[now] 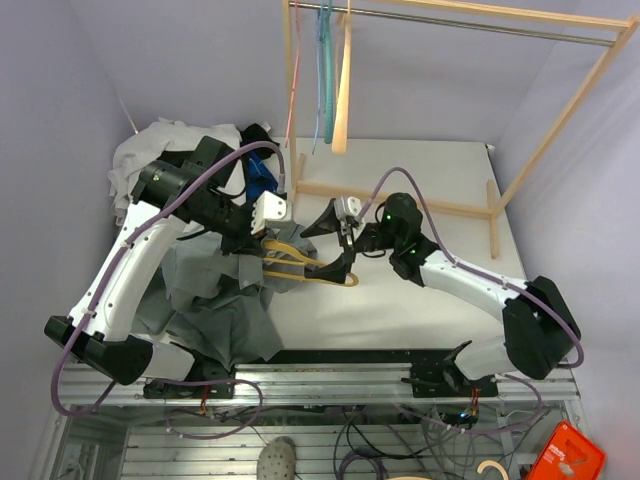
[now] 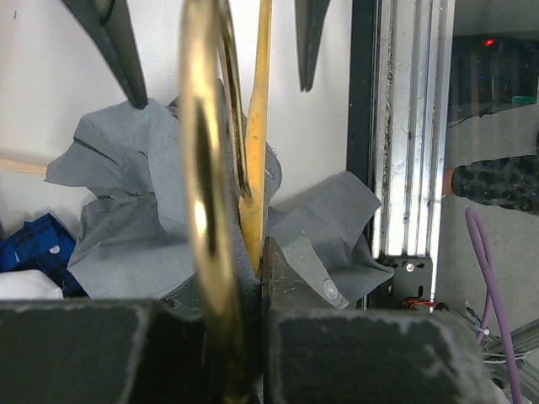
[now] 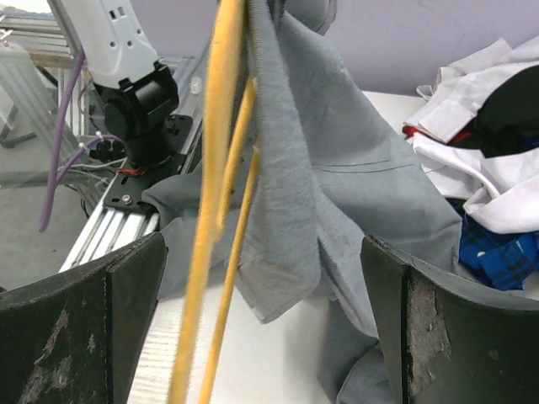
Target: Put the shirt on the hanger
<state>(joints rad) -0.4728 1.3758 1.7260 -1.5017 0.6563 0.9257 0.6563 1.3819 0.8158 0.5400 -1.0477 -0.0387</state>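
Observation:
The yellow hanger [image 1: 305,264] is held above the table between both arms. My left gripper [image 1: 262,238] is shut on its left end, with a fold of the grey shirt [image 1: 215,305] pinched in alongside. In the left wrist view the hanger [image 2: 202,168] runs up from the closed left gripper [image 2: 257,269], and shirt fabric [image 2: 126,210] hangs behind it. My right gripper [image 1: 336,242] stands open around the hanger's right part. In the right wrist view the hanger bars [image 3: 221,168] and a draped shirt edge [image 3: 337,185] hang between the wide-open fingers [image 3: 84,320], touching neither.
A wooden rack [image 1: 545,135] stands at the back with pink, teal and cream hangers [image 1: 332,70] on its rail. A pile of white and dark blue clothes [image 1: 165,150] lies at the back left. The aluminium frame [image 1: 330,385] borders the near edge.

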